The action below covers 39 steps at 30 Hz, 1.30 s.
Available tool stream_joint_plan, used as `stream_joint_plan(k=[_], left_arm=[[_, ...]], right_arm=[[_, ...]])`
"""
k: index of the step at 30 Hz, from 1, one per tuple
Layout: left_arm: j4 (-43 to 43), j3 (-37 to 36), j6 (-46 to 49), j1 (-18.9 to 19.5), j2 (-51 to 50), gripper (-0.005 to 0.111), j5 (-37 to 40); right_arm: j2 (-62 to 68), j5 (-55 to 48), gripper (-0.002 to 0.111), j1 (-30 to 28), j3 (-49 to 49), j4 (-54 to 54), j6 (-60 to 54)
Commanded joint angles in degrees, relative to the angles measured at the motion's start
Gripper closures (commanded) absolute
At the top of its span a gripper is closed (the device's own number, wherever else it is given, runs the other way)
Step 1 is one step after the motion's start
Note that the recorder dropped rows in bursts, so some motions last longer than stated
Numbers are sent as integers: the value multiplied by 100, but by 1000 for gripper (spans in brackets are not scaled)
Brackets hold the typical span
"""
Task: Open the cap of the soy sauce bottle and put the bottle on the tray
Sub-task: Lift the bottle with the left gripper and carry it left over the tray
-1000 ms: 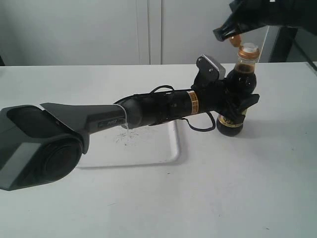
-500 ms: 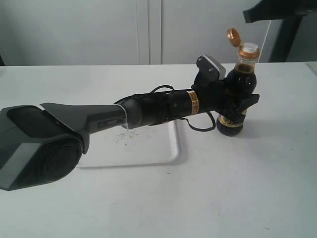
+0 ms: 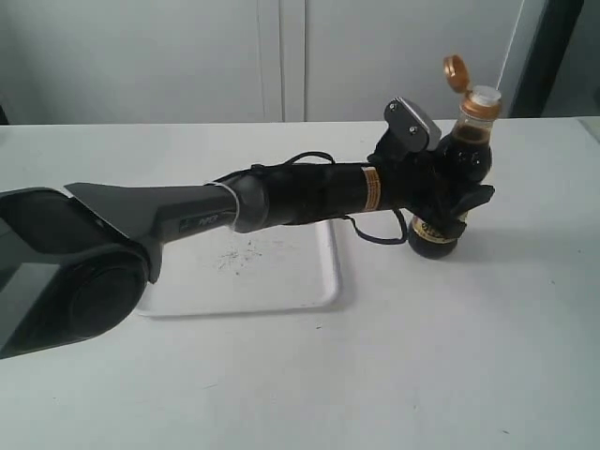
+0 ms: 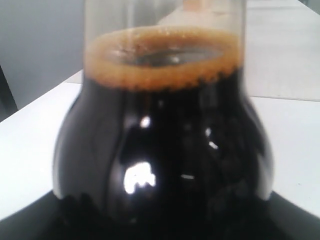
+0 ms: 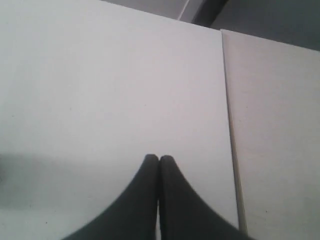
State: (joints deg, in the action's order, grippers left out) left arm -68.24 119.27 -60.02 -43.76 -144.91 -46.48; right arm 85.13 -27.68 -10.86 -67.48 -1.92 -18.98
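The soy sauce bottle (image 3: 468, 150) stands tilted just right of the tray (image 3: 291, 281), its base at or barely above the table. Its golden-brown cap (image 3: 455, 72) is flipped up on its hinge, baring the white spout (image 3: 484, 97). My left gripper (image 3: 452, 195) is shut on the bottle's belly, and the dark liquid with a foam ring fills the left wrist view (image 4: 165, 140). My right gripper (image 5: 159, 159) is out of the exterior view; its wrist view shows it shut on nothing above bare white table.
The left arm (image 3: 281, 202) stretches across the tray's far edge. A seam between table panels (image 5: 230, 125) runs beside the right gripper. Grey cabinet doors (image 3: 281, 56) stand behind the table.
The right gripper has moved away from the flipped cap and left the exterior view to the right. The left arm has shifted the bottle slightly right and tilted it.
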Motion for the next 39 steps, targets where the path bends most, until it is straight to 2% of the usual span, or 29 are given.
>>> stream_joint_plan(k=[1, 5, 7, 17, 27, 30, 36, 39], left_arm=[[8, 46, -104, -27, 498, 107, -172], [-310, -77, -316, -27, 835, 107, -183], [-324, -222, -295, -12, 957, 107, -184], [-314, -1085, -88, 255, 1562, 107, -145], [-290, -2356, 577, 306, 2520, 107, 564], [-61, -2674, 791, 306, 2812, 107, 875], [499, -3325, 1383, 342, 3210, 107, 866], [853, -3662, 1396, 556, 3335, 107, 379]], right_arm=[[-99, 964, 108, -153, 690, -175, 141], [-88, 1931, 108, -153, 1321, -589, 141], [-88, 2045, 108, -153, 1413, -589, 141], [-88, 2211, 108, 8, 1425, -601, 141], [-88, 2271, 108, 479, 1425, -601, 27], [-88, 2245, 108, 625, 1425, -601, -45], [-88, 2201, 108, 918, 1425, -601, -151], [-88, 2138, 108, 1025, 1425, -601, -223]])
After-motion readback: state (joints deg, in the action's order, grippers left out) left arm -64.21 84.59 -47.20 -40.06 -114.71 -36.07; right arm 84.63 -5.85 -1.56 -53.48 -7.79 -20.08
